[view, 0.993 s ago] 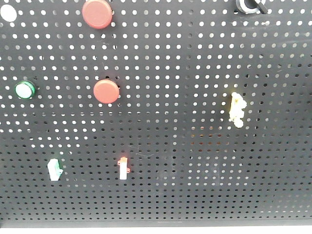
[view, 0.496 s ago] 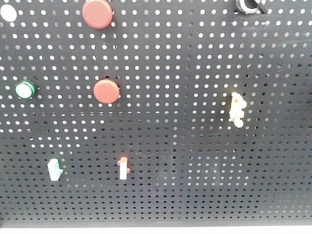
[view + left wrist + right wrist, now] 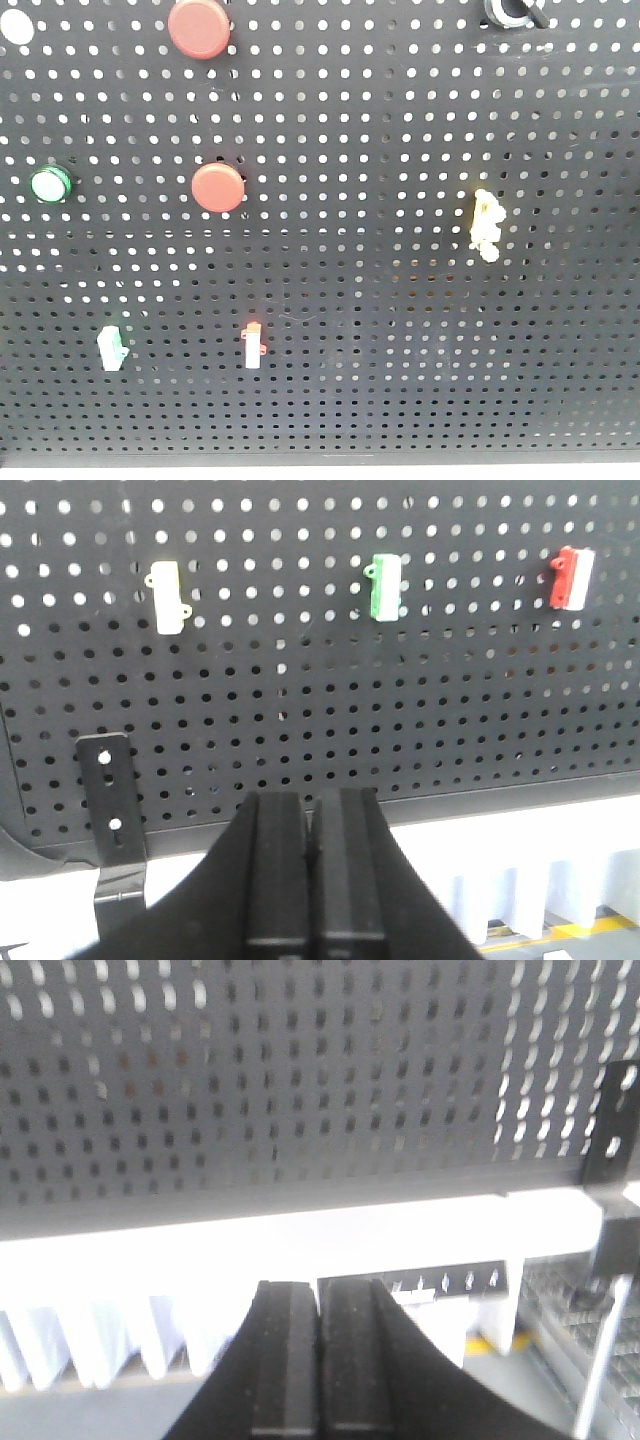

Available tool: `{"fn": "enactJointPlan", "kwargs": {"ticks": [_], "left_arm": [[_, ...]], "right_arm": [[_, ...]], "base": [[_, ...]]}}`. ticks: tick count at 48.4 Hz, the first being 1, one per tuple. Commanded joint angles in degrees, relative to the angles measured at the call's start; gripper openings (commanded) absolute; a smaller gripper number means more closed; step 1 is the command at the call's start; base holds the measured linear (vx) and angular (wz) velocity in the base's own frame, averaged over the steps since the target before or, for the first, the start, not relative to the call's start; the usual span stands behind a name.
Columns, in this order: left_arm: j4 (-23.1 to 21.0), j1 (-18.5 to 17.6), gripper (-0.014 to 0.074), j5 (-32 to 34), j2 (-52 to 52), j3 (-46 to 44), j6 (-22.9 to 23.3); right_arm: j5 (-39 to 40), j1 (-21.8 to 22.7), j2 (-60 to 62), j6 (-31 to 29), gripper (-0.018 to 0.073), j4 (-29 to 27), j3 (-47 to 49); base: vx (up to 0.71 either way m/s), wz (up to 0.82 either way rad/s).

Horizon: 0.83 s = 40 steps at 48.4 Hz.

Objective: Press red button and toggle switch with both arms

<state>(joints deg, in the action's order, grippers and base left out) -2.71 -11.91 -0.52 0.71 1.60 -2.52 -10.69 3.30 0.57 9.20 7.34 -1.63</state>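
Two red round buttons are on the black pegboard [image 3: 400,330]: one [image 3: 217,187] left of centre, one [image 3: 200,27] at the top. A red-and-white switch [image 3: 253,346] sits lower down, a green-and-white switch [image 3: 112,347] to its left. In the left wrist view the red switch [image 3: 571,578] is at upper right, the green switch [image 3: 385,586] in the middle, a white switch [image 3: 168,597] at left. My left gripper [image 3: 310,810] is shut and empty, below the board's lower edge. My right gripper [image 3: 320,1295] is shut and empty, below the board. Neither gripper shows in the front view.
A green round button [image 3: 49,184] sits at the left, a yellowish toggle [image 3: 486,224] at the right, a black knob [image 3: 512,10] at the top. A black bracket [image 3: 112,810] hangs at the board's lower left, another bracket [image 3: 612,1130] at its lower right.
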Motion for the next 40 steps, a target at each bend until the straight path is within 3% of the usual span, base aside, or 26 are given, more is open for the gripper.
{"fn": "enactJointPlan", "kwargs": {"ticks": [1,40], "left_arm": [[0.0,0.1,0.0002,4.7,0.8,2.0,0.4],[0.0,0.1,0.0002,4.7,0.8,2.0,0.4]], "right_arm": [[5.1,0.4,1.0,0.4,-0.0003,0.4,-0.8],[5.2,0.4,1.0,0.4,-0.0003,-0.3,-0.8]], "base": [[0.00,0.00],[0.00,0.00]]}}
